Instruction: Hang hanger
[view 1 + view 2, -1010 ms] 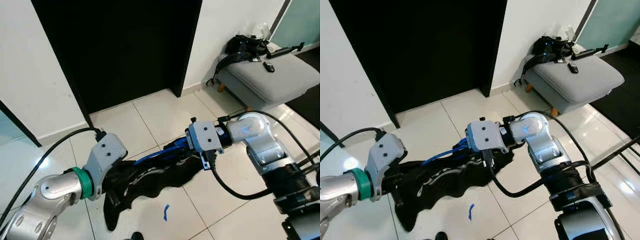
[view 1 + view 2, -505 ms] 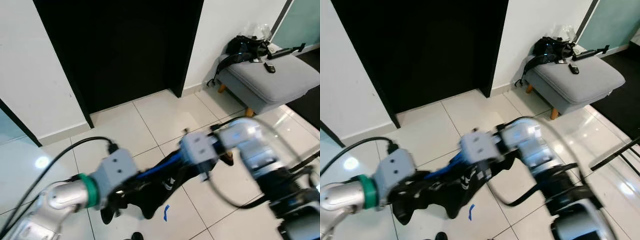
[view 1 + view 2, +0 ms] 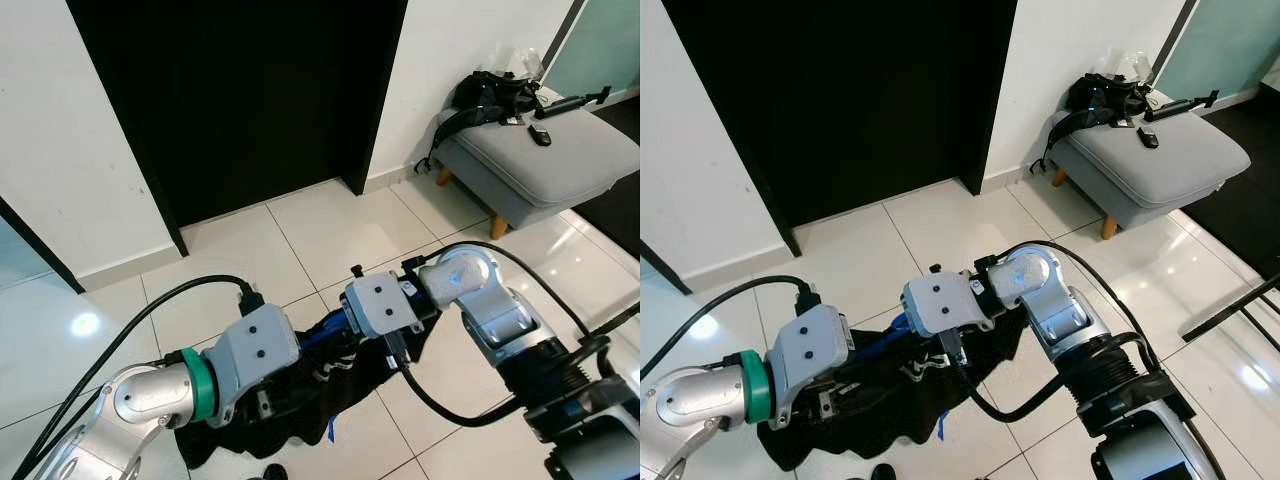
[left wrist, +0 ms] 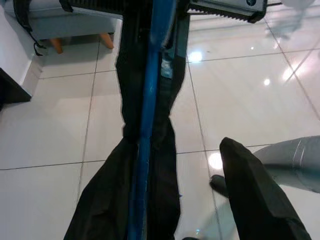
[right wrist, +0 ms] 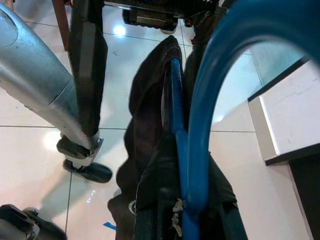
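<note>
Only the right gripper (image 3: 335, 330) carries the blue hanger (image 3: 322, 330) with its black garment (image 3: 300, 410) at 6 o'clock; the left gripper is open around it. Hanging looks not yet done.

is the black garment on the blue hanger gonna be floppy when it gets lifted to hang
Probably floppy: the garment sags in loose folds below the hanger. Likely light, since the thin hanger looks unbent. It may slide, as it drapes loosely between the left hand and right hand.
</note>
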Tool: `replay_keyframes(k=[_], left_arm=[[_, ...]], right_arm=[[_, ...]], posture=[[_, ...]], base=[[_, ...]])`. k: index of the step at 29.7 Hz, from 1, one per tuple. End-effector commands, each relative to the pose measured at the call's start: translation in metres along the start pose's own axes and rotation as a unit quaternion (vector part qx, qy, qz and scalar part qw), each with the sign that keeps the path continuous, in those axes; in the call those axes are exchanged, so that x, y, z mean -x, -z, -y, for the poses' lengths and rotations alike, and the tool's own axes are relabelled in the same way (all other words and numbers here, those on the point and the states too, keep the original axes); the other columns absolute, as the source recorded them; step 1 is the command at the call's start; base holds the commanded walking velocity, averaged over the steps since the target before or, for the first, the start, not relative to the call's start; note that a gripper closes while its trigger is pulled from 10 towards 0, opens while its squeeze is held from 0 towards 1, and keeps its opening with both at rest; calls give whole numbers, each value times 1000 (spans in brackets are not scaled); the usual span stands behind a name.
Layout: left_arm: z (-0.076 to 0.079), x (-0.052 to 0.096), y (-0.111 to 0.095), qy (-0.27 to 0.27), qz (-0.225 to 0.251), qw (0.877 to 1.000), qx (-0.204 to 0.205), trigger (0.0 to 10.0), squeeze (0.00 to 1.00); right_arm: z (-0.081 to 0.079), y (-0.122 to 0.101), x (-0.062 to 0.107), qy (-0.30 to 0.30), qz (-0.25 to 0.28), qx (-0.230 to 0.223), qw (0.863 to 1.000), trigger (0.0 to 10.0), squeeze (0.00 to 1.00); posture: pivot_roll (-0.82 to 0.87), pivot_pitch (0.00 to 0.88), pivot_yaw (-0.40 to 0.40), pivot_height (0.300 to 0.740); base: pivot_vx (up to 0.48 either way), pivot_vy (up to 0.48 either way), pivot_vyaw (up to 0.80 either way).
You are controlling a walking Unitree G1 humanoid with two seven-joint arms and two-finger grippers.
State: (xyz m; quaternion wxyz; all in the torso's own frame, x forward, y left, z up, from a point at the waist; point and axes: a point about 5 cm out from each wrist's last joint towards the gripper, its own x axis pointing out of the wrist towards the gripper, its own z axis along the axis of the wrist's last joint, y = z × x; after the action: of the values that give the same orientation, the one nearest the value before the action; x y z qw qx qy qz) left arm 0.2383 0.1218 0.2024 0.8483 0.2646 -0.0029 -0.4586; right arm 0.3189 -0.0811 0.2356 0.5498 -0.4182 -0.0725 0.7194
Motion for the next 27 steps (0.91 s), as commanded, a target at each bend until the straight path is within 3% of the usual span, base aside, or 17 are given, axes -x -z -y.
replay_keyframes(k=[1, 6, 11, 13, 15, 27], left_arm=[[0, 5, -6, -4, 17, 1000, -17, 10000, 0], [-9, 16, -2, -15, -3, 1000, -23, 10000, 0], [-12, 24, 5, -14, -18, 1000, 6, 10000, 0], [-8, 33, 15, 6, -35, 999, 37, 10000, 0], [-5, 42, 25, 22, -60, 997, 41, 10000, 0], [-5, 55, 38, 25, -84, 994, 63, 10000, 0]], right_arm=[[-3, -3, -9, -21, 8, 10, 1000, 10000, 0], [-4, -3, -9, -23, 9, 8, 1000, 10000, 0], [-4, -3, -10, -24, 10, 8, 1000, 10000, 0], [-4, -3, -10, -25, 10, 8, 1000, 10000, 0], [-4, -3, -9, -25, 9, 9, 1000, 10000, 0], [-5, -2, -8, -26, 7, 8, 1000, 10000, 0]], posture=[[-14, 235, 58, 740], [-9, 234, 58, 740], [-6, 232, 58, 740], [-7, 230, 57, 740], [-7, 230, 57, 740], [-5, 226, 57, 740]], base=[[0, 0, 0], [0, 0, 0], [0, 0, 0], [0, 0, 0], [0, 0, 0], [0, 0, 0]])
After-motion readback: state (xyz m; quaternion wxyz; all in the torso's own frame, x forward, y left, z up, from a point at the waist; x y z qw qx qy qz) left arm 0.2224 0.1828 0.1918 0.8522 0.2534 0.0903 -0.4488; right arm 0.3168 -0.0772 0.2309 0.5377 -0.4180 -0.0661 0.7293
